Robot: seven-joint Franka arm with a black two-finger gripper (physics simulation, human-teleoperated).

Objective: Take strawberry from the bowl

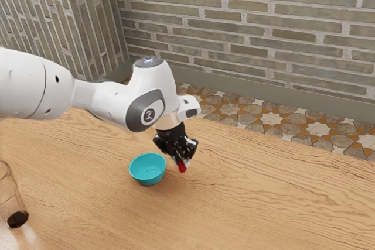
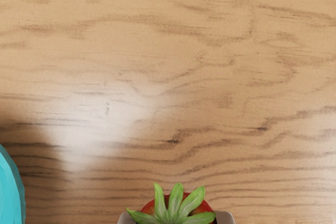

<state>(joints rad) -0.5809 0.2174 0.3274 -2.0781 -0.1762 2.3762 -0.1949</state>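
A red strawberry with green leaves point(image 2: 177, 205) is being pinched between the gray-tipped fingers point(image 2: 226, 217) of a black two-finger gripper point(image 1: 183, 163), both sides of the fruit being pressed. It is being held directly between the fingertips, just outside the rim of a round turquoise bowl point(image 1: 147, 181), on the exterior view's right of it. The fruit's long axis is apparently being kept roughly in line with the reach of the fingers: the leafy cap is being turned up toward the hand, and the red tip is being pointed down toward the light wood-grain counter point(image 1: 263, 203). The exact tilt is not being revealed, nor is any gap beneath the tip. All the work is being done by the lone white arm point(image 1: 108, 100), which is being extended over the counter short of its long edge beside the patterned tile floor point(image 1: 271, 118). A clear glass vessel with a dark base point(image 1: 12, 200) is being left well apart, toward the exterior view's left. The removal is being judged all but complete; a straight lowering beside the bowl, tip first, is being called for if a release is being planned. A roll onto one side is being risked on letting go, and the rim is being left little room.
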